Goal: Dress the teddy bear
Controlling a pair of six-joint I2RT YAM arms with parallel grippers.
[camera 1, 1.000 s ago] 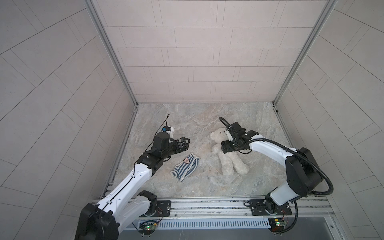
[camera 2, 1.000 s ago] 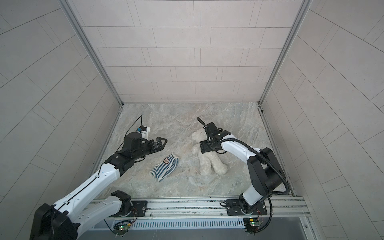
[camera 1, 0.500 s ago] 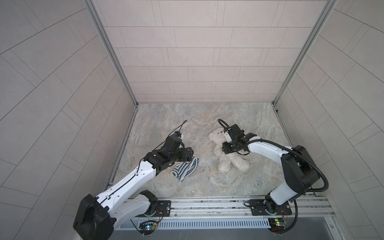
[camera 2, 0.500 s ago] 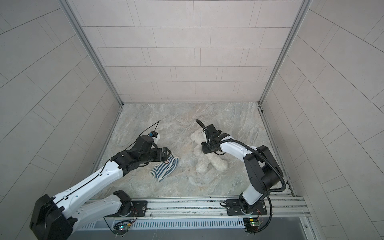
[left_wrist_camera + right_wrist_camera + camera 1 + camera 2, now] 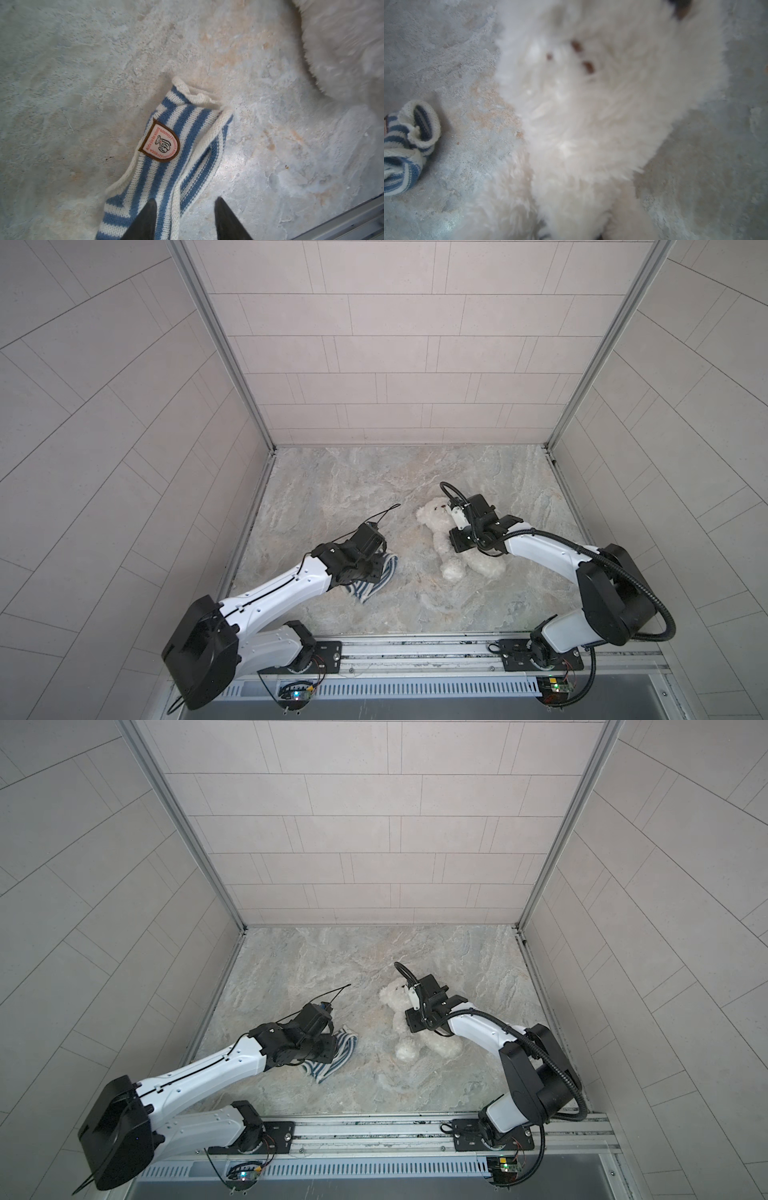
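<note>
While looking down in both top views, found a mottled grey and beige stone floor [image 5: 374,481] [image 5: 332,961], shut in by pale tiled walls [image 5: 395,344] at nine, twelve and three o'clock, with a metal rail [image 5: 415,649] along six. Found the teddy bear [image 5: 432,515] [image 5: 392,994] on its back just to three o'clock of the floor's middle, head toward eleven, legs toward five. Found the blue-and-white striped shirt [image 5: 384,572] [image 5: 182,135] flat on the stone at about eight o'clock of the bear, near but apart, with a brown-edged shield badge [image 5: 161,143] facing up.

Caught the left gripper [image 5: 184,207] low on the shirt, jaws partly apart, one fingertip [image 5: 149,209] on the stripes, the other over bare stone just beside the white hem, nothing pinched. Placed the right gripper [image 5: 457,542] over the bear's chest. Could not tell how wide it stood or whether it held anything: saw only blurred white fur and three dark face spots in the right wrist view.
</note>
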